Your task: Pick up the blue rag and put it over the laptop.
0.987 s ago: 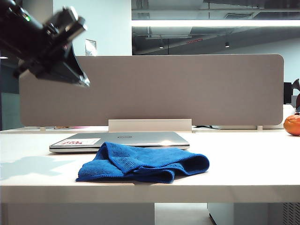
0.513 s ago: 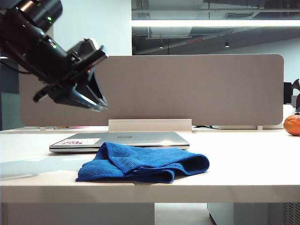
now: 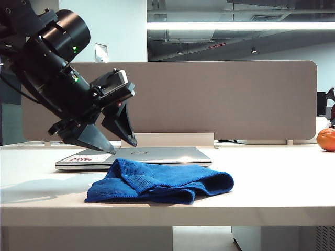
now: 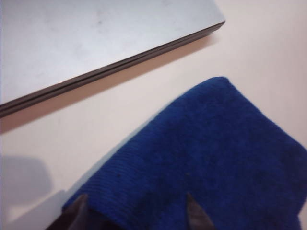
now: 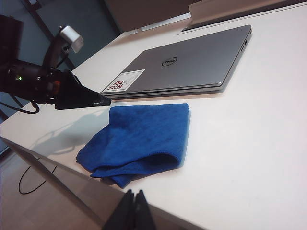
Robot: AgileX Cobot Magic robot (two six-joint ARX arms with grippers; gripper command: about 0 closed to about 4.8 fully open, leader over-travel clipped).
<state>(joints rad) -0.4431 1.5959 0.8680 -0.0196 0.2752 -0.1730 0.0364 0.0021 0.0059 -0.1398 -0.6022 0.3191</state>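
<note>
The blue rag lies crumpled on the white table, in front of the closed silver laptop. My left gripper hangs open just above the rag's left end and the laptop's stickered corner, tilted down. In the left wrist view its two fingertips straddle the rag with nothing held, and the laptop lies beyond. My right gripper is shut and empty, back beyond the table's front edge, looking over the rag, the laptop and the left gripper.
A grey partition panel stands along the back of the table, with a white block at its foot behind the laptop. An orange round object sits at the far right. The table's front edge runs just before the rag.
My left arm has swung down from the upper left to just above the rag's left end, and its jaws have opened. Rag and laptop have not moved.
</note>
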